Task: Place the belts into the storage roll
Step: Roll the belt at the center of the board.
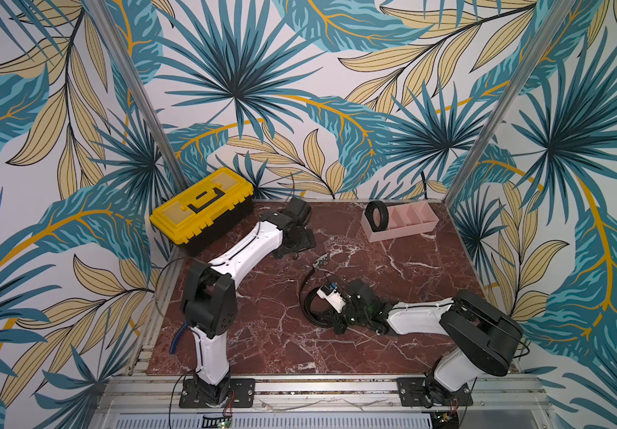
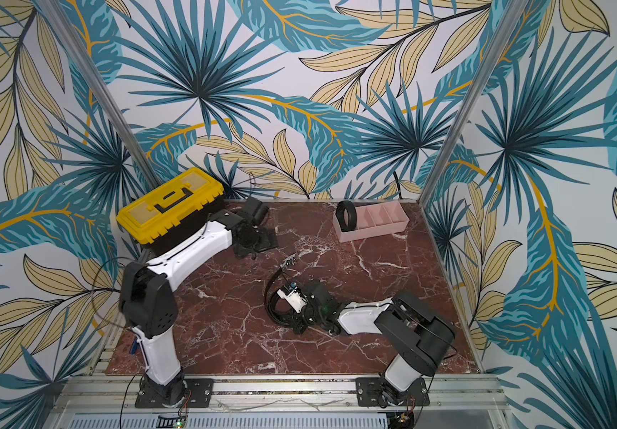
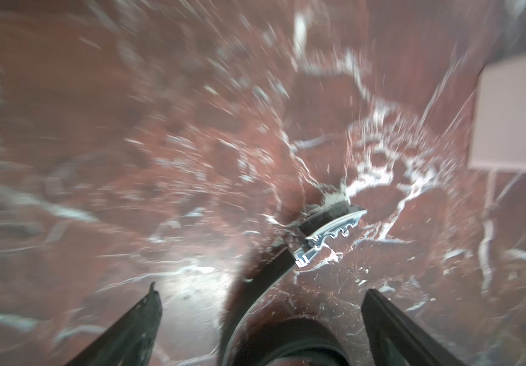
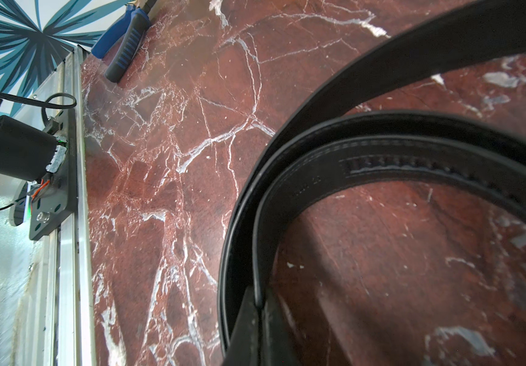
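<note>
**Pinching the loose belt while one coil sits in the roll**

My right fingers (image 4: pixel 245 332) are closed tight on the strap of the loose belt (image 4: pixel 382 152). It sprawls in slack loops on the counter (image 1: pixel 262 334) just below the centre of both top views, with its metal buckle (image 1: pixel 320 260) at the upper end. My left fingers (image 3: pixel 135 329) are spread wide and hold nothing. The strap shows between them low in the left wrist view.

The coiled belt (image 1: pixel 376 212) stands on edge in the leftmost compartment of the storage roll (image 1: pixel 403 231), at the upper right of the counter.

I judge the strap light, limp along its length but springy, so a wound coil will try to unwind, and its smooth face may slip. The buckle end looks heaviest and stiffest. I would grip across the wound layers, squeezing them together.

I can read no brand or lettering on belt, roll or the yellow toolbox (image 1: pixel 202 208).
</note>
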Tool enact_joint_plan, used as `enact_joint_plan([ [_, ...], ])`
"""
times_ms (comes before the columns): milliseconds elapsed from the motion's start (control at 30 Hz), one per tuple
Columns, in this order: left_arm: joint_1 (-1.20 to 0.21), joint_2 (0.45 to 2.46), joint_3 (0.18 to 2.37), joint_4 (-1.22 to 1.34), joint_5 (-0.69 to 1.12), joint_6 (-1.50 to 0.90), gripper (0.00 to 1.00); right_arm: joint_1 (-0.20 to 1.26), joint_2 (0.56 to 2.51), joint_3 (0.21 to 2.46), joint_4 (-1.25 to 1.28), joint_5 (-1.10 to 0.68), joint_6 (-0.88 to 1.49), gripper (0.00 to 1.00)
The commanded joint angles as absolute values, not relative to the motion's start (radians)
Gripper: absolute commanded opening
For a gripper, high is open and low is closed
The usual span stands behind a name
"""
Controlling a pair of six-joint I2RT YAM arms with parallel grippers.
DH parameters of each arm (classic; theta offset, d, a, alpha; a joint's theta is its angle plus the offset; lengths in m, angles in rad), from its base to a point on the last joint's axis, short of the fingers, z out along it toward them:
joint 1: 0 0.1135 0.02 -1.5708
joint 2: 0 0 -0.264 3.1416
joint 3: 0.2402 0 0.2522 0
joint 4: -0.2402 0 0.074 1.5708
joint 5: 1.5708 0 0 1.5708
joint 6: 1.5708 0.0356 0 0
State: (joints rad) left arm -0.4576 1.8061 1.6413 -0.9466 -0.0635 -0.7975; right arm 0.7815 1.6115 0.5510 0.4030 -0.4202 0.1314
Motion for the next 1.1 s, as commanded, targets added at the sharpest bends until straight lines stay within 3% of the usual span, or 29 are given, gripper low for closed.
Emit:
enact_joint_plan([
  [0, -0.442, 1.751, 1.537, -0.951, -0.035, -0.737, 1.0, 0.793, 1.643, 0.514, 0.313, -0.439, 0.152, 0.0],
  [233, -0.558, 1.715, 1.348, -0.816, 0.102, -0.669, 0.97, 0.792, 1.654, 0.529, 0.314, -0.456, 0.162, 0.0],
  [633, -0.581, 1.745, 1.218, -0.681, 0.092, -0.701, 0.85, 0.788, 1.646, 0.535, 0.284, -0.463, 0.159, 0.0],
  [767, -0.581, 1.784, 1.227, -0.681, 0.091, -0.696, 0.73, 0.787, 1.647, 0.534, 0.285, -0.461, 0.159, 0.0],
  [833, -0.581, 1.794, 1.223, -0.683, 0.081, -0.696, 0.6, 0.787, 1.647, 0.535, 0.281, -0.46, 0.157, 0.0],
  [1033, -0.581, 1.837, 1.206, -0.684, 0.093, -0.675, 0.59, 0.784, 1.636, 0.538, 0.27, -0.46, 0.154, 0.0],
  [1067, -0.581, 1.846, 1.206, -0.684, 0.098, -0.67, 0.54, 0.783, 1.633, 0.538, 0.266, -0.462, 0.151, 0.0],
])
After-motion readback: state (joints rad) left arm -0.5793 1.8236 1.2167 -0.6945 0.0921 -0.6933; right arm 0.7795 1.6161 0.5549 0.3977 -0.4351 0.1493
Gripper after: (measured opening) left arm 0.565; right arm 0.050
